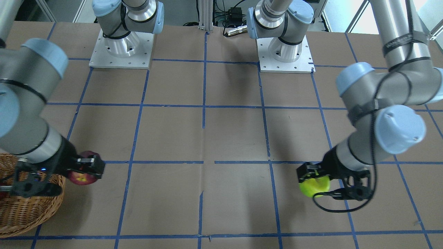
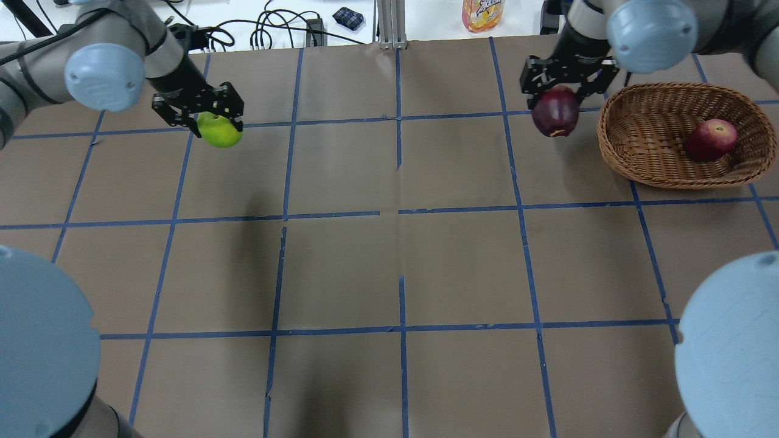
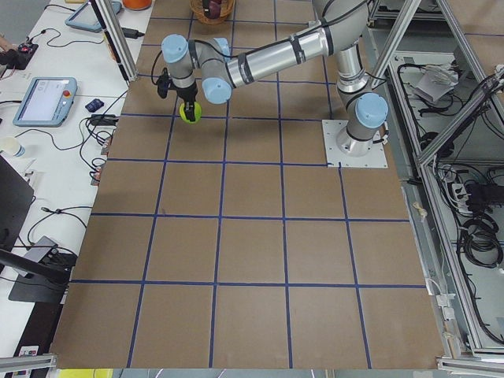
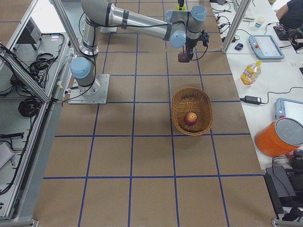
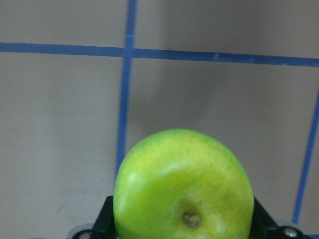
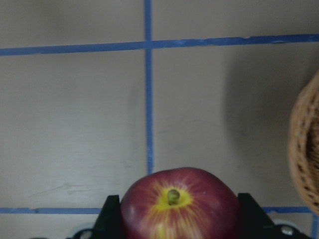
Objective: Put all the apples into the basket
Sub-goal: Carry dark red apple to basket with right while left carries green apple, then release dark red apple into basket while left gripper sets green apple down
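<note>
On the far half of the desk point(image 2: 401, 261), a brown surface divided into squares by blue tape lines point(image 2: 341, 214):

1. Left end effector point(image 2: 217, 121). Position: far left part of the desk. State: fingers partly closed, one on each side of the green apple point(image 2: 220, 132), which fills the gap between them. In the left wrist view the stem end of the apple faces the camera.

2. Right end effector point(image 2: 557, 100). Position: far right part of the desk. State: fingers partly closed around the maroon apple point(image 2: 555, 114), gripping it on two opposite sides. In the right wrist view the skin around its stem is yellow.

3. Maroon apple. Location: outside the basket point(image 2: 645, 131), just beside its rim on the side facing the middle of the desk.

4. Basket. Oval, woven wicker, light brown. Location: on the desk at the far right, well apart from the green apple.

5. Red apple point(image 2: 711, 139). Location: inside the basket, lying in the half away from the right end effector, stem end up.
</note>
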